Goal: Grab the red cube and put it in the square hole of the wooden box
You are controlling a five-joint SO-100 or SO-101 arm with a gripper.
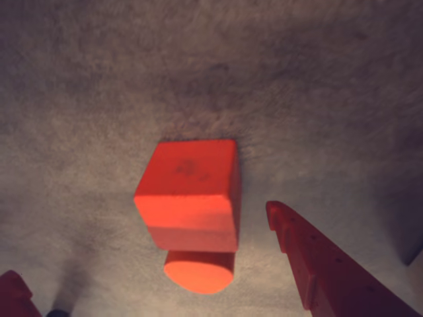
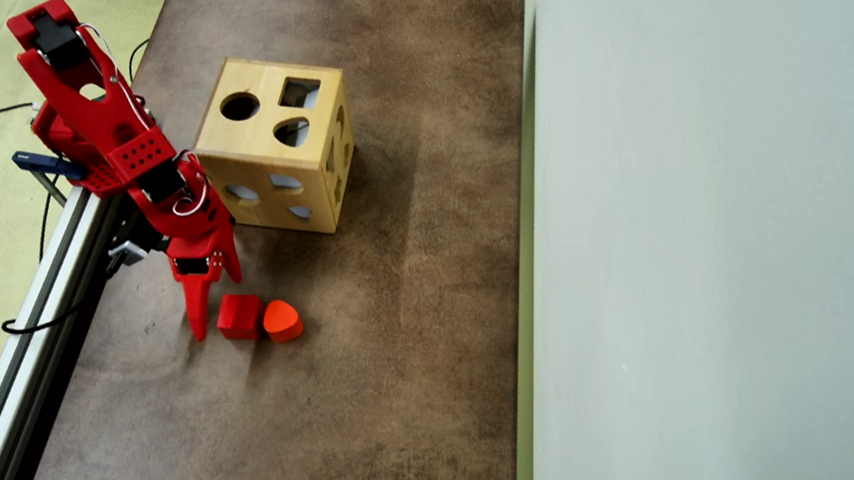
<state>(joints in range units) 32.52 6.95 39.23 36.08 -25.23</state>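
- Cube point(image 2: 239, 315) lies on the brown table point(image 2: 405, 319), touching the orange block point(image 2: 282, 320) at its right, well apart from the box point(image 2: 269, 149) and its square hole point(image 2: 299, 92).
- Gripper point(image 1: 142, 254) is spread wide around the cube without touching it; its left finger point(image 1: 13, 294) is cut off at the wrist view's corner.
- Block is half hidden behind the cube in the wrist view.

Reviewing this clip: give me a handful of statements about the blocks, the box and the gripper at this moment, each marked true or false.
1. The red cube lies on the table, not in the fingers. True.
2. The red cube already sits inside the wooden box. False: it is on the brown table, well clear of the box.
3. The orange-red rounded block lies right beside the red cube. True.
4. The gripper is shut on the cube. False: it is open, one finger beside the cube.
5. The box's top has only round holes. False: it also shows the square hole and a rounded-triangle one.
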